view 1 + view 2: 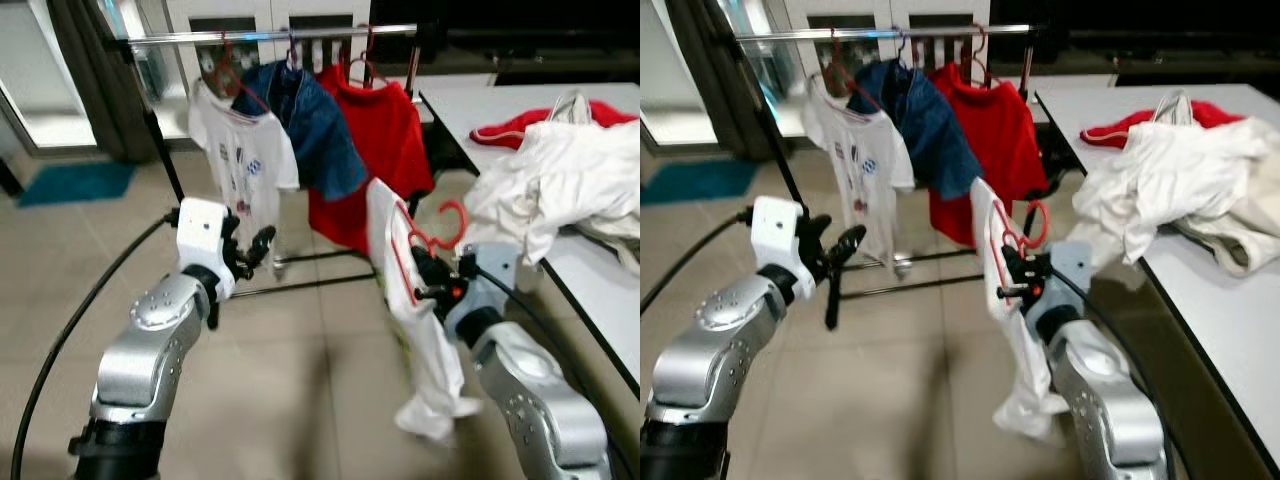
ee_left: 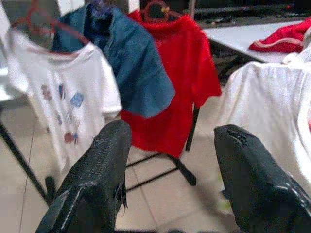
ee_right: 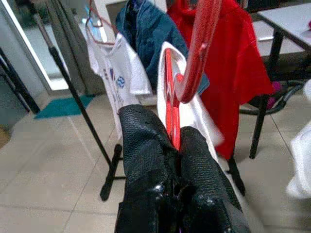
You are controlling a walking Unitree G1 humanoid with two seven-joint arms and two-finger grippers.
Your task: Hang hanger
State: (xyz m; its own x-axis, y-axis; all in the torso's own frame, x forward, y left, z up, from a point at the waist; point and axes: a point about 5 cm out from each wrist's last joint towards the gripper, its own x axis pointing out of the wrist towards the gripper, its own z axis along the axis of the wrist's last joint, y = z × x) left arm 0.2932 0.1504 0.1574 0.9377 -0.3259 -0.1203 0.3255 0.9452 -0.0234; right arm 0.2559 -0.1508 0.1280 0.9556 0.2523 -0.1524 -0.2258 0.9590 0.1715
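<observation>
A humanoid robot is standing on a tiled floor [image 1: 300, 400], facing a clothes rack with a metal rail [image 1: 270, 36] running across the top of the scene. Three garments are already hanging along that rail: a white printed T-shirt [image 1: 245, 160] toward the rail's left end, a blue denim top [image 1: 310, 125] at its middle, and a red shirt [image 1: 375, 140] toward its right end.

The right gripper [image 1: 432, 278] is holding up a red hanger [image 1: 440, 232] with a white shirt [image 1: 415, 320] draped on it. Its two black fingers are pressed together, clamped on the hanger's neck just below the hook, as the right wrist view is showing [image 3: 170, 145]. The hanger is sitting in the air well below the rail and in front of the red shirt, its hook pointing upward and the white shirt trailing down toward the floor.

The left gripper [image 1: 250, 252] is hovering in front of the rack with its fingers spread apart, holding nothing.

A white table [image 1: 600, 290] is standing to the robot's right, with a heap of white and red laundry [image 1: 560, 170] piled near its far edge.

The step in hand appears to be carrying the loaded hanger to the rack. The next move is likely calling for lifting the hook above the rail, finding a free stretch between the hung garments, then lowering it on.
</observation>
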